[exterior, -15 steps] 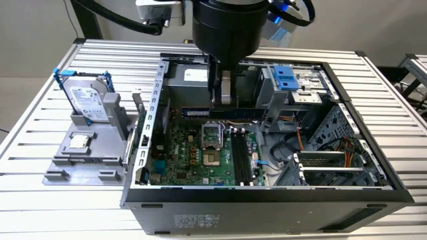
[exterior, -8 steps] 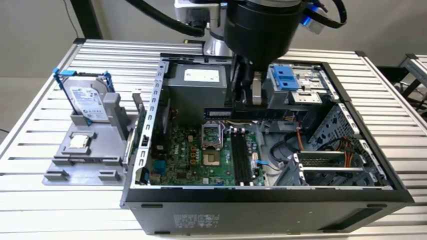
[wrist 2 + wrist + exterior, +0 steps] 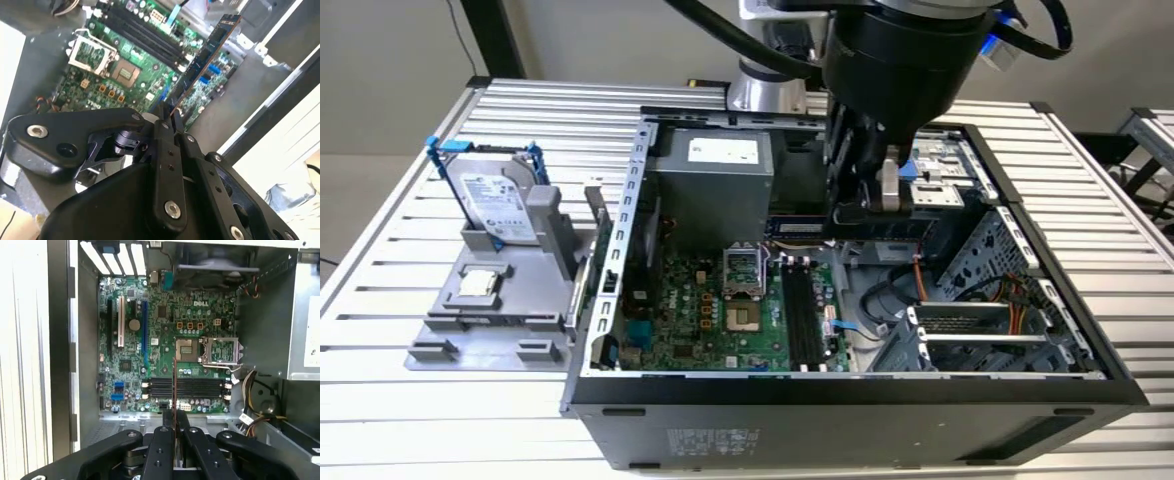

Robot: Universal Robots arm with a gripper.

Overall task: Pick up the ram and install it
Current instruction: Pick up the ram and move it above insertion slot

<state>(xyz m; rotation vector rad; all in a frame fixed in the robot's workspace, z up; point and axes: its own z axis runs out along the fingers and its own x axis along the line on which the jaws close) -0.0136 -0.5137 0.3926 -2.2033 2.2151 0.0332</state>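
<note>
My gripper hangs over the open computer case, shut on the ram, a thin dark stick held above the motherboard. In the second wrist view the ram sticks out from the closed gripper with its free end over the board. In the first wrist view the ram shows edge-on, rising from the gripper and crossing the black memory slots. Those slots lie below the ram and apart from it.
A grey holder at the exterior view's left carries a silver hard drive with a blue bracket and a small square processor. The power supply, the open processor socket, cables and the drive cage crowd the case.
</note>
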